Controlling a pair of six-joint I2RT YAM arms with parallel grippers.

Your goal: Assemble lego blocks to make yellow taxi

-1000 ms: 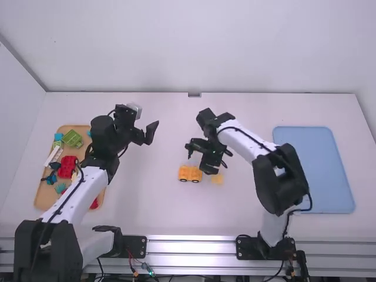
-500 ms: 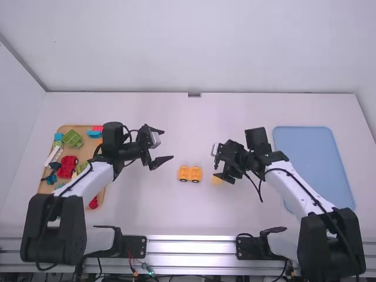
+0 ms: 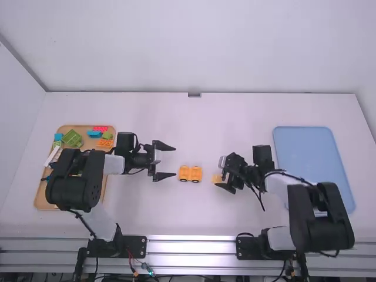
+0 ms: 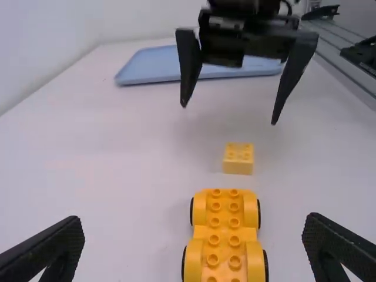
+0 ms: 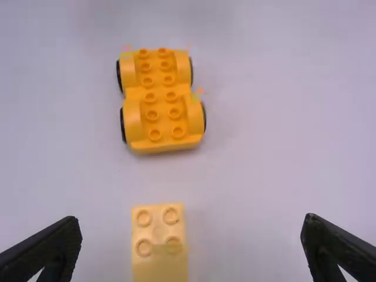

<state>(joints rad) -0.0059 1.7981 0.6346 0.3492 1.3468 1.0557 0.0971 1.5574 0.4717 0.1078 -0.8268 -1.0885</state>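
My left gripper (image 3: pixel 174 161) is open just left of the orange-yellow wheeled car base (image 3: pixel 190 174), nothing between its fingers. Open too, my right gripper (image 3: pixel 220 174) sits over the small yellow block (image 3: pixel 217 178), on the base's right side. In the left wrist view, the left gripper (image 4: pixel 192 226) spreads to either side of the studded car base (image 4: pixel 225 235); the yellow block (image 4: pixel 238 158) stands apart beyond it. In the right wrist view, the right gripper (image 5: pixel 191 226) has the 2x2-stud block (image 5: pixel 158 235) between its spread fingers, untouched, and the car base (image 5: pixel 161 100) farther off.
A wooden tray (image 3: pixel 39 200) of mixed colored blocks lies at the left, partly under the left arm. At the right is a blue tray (image 3: pixel 311 158), with the right arm across its near left part. A metal rail (image 3: pixel 191 247) runs along the near table edge.
The right gripper has moved only a little, staying close to the yellow block. The left gripper has come toward the base, lower and to the right. Base and block have not moved.
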